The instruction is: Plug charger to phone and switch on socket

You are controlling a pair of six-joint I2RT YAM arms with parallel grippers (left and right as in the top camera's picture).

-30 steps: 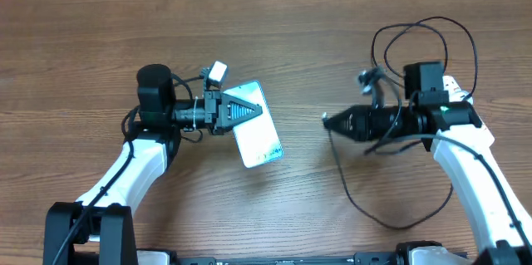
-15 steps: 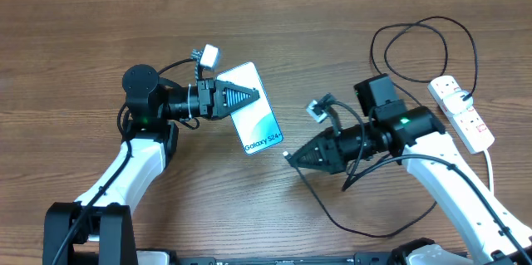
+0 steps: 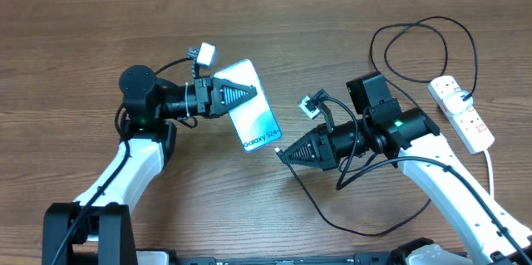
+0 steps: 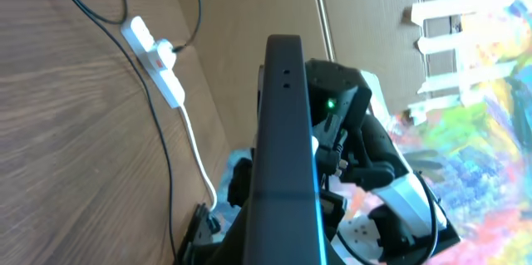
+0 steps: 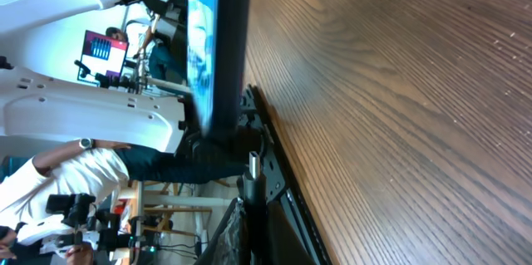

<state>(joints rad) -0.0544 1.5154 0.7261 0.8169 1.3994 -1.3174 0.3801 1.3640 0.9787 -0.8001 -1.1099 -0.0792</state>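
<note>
Wooden table [image 3: 83,32] boards are carrying the whole scene, with both arms reaching toward the middle. The left gripper [image 3: 249,94] is clamping its jaws tight on the phone [image 3: 262,124], gripping it from the left long side, so the light blue screen is facing up and the lettered lower end is pointing toward the right arm. In the left wrist view the phone [image 4: 287,132] is showing only its dark edge. The right gripper [image 3: 284,154] is pinching the plug end of the charger [image 3: 371,49] with its jaws closed, and the plug tip is sitting just beside the phone's lower edge; whether they are touching cannot be told. The black cable is trailing back in loose loops toward the socket [image 3: 461,114], which is lying near the right edge of the table, well apart from both grippers.
</note>
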